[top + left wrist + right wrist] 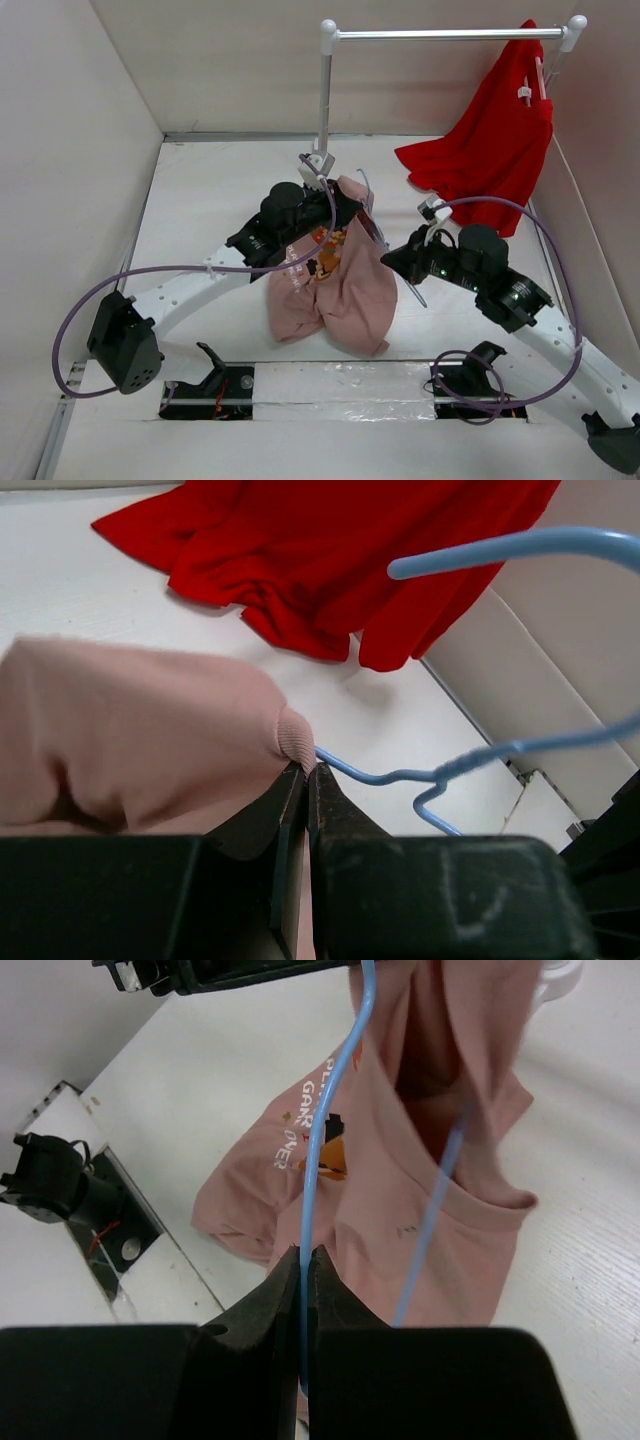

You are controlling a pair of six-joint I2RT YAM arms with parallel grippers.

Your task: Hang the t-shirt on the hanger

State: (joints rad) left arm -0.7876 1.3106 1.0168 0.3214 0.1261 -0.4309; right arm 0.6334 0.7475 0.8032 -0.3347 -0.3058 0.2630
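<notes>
The dusty pink t-shirt (335,285) hangs in mid-air over the table's middle, its lower half resting on the surface and the orange print facing up. My left gripper (350,207) is shut on the ribbed collar (293,736) at the top. In the left wrist view my left gripper (305,771) pinches that cloth, with the hanger (400,777) just past its tips. My right gripper (395,262) is shut on one wire of the hanger (330,1110). Its other wire runs into the neck opening of the t-shirt (400,1190). My right gripper (308,1256) clamps the thin wire.
A bright red garment (490,140) hangs from the white rail (450,34) at the back right and spills onto the table. The rail's post (324,100) stands just behind the left gripper. Walls close in on left, back and right.
</notes>
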